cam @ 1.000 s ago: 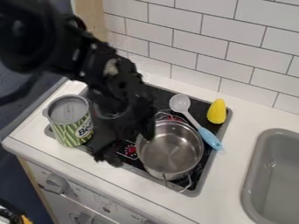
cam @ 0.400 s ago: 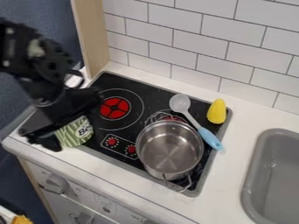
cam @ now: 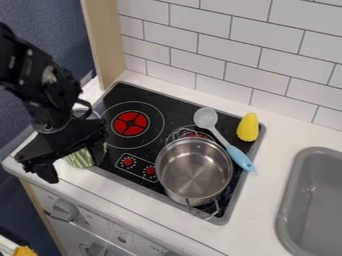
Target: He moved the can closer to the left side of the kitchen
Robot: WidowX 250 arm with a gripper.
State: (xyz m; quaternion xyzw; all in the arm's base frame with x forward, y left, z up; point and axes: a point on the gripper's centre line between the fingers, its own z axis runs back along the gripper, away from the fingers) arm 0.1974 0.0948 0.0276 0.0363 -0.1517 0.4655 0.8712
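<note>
The gripper [cam: 75, 166] is at the left of the stove, over the can, its two fingers spread apart, one on either side of it. The can [cam: 81, 158] has green stripes and stands upright at the stove's left front corner. Its lower front shows between the fingers, while the arm and gripper hide most of its upper part. White counter shows between the can and the left finger.
On the black stove [cam: 180, 112] are a metal pot [cam: 194, 172], a spoon with a blue handle [cam: 239, 157] and a yellow corn [cam: 248, 127]. A grey sink [cam: 314, 200] lies right. A wooden post [cam: 105, 45] rises behind the can.
The gripper moved left from over the stove's middle to the can, then shifted slightly, with one finger now on the can's right side. The can looks unmoved.
</note>
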